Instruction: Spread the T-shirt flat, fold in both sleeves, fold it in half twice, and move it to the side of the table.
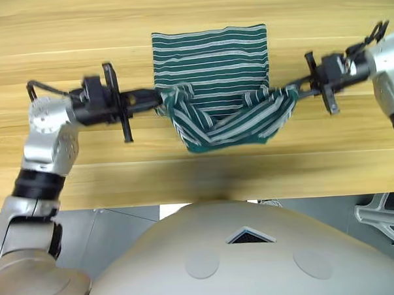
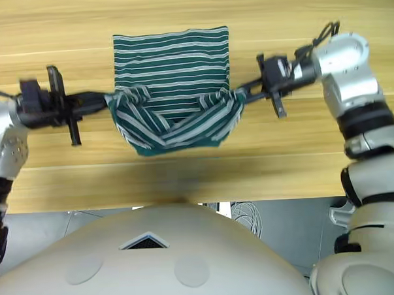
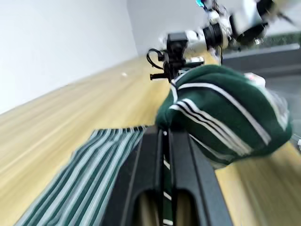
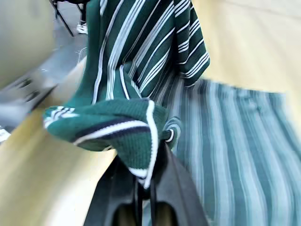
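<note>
Just above frame centre, the near edge of the shirt (image 1: pixel 213 75) sags in a raised loop. We pinch its two near corners: the left gripper (image 1: pixel 159 97), at centre-left, is clamped on one, and the right gripper (image 1: pixel 287 90), at centre-right, is clamped on the other. Beyond, toward the upper middle, the rest lies flat on the table (image 1: pixel 61 36). We judge a fold in half is in hand. Next we should carry both corners evenly to the far edge, lower them aligned, then release.
</note>
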Robot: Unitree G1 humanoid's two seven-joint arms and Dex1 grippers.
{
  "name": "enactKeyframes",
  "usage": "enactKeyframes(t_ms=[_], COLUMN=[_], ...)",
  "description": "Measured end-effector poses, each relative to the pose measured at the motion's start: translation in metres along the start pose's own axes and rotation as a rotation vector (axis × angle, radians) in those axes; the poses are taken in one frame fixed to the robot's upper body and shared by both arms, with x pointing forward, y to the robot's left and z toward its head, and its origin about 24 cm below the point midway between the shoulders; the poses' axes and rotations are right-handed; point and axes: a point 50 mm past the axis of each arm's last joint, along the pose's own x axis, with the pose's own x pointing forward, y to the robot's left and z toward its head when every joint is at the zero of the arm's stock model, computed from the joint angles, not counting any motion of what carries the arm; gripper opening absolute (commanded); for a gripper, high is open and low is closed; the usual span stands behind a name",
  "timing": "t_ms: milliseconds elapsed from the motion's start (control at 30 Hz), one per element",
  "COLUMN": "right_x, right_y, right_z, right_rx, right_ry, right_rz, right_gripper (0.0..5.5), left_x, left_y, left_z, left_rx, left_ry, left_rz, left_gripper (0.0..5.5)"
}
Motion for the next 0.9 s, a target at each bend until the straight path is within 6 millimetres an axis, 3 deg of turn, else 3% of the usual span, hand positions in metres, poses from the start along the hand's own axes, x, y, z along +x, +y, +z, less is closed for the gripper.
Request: enactKeyframes(t_ms=[67,133,233,333,433,633,800,900], right_x=[-0.006,-0.007,0.003,0.019,0.029,0.028,0.026,0.028], right_y=[-0.026,-0.033,-0.038,-0.042,-0.045,-0.041,-0.034,-0.023], right_z=[0.008,-0.002,-0.023,-0.04,-0.049,-0.063,-0.073,-0.085], right_rx=[0.028,0.106,0.25,0.368,0.425,0.503,0.555,0.596], right_ry=[-0.004,0.01,-0.009,-0.038,-0.052,-0.091,-0.053,-0.016], right_rz=[-0.072,-0.111,-0.165,-0.263,-0.374,-0.537,-0.562,-0.547], right_gripper=[0.0,0.0,0.0,0.0,0.0,0.0,1.04,1.58], left_x=[0.001,0.0,0.001,-0.003,-0.003,-0.011,-0.019,-0.017], left_y=[0.028,0.047,0.069,0.063,0.051,0.053,0.053,0.052], left_z=[-0.002,-0.006,-0.038,-0.085,-0.113,-0.117,-0.118,-0.119], left_rx=[-0.104,-0.184,-0.37,-0.585,-0.697,-0.719,-0.725,-0.708], left_ry=[-0.025,-0.048,-0.016,0.033,0.066,-0.028,-0.082,-0.066], left_rz=[0.043,0.091,0.215,0.393,0.528,0.688,0.77,0.76], left_gripper=[0.0,0.0,0.0,0.0,0.0,0.0,0.0,0.53])
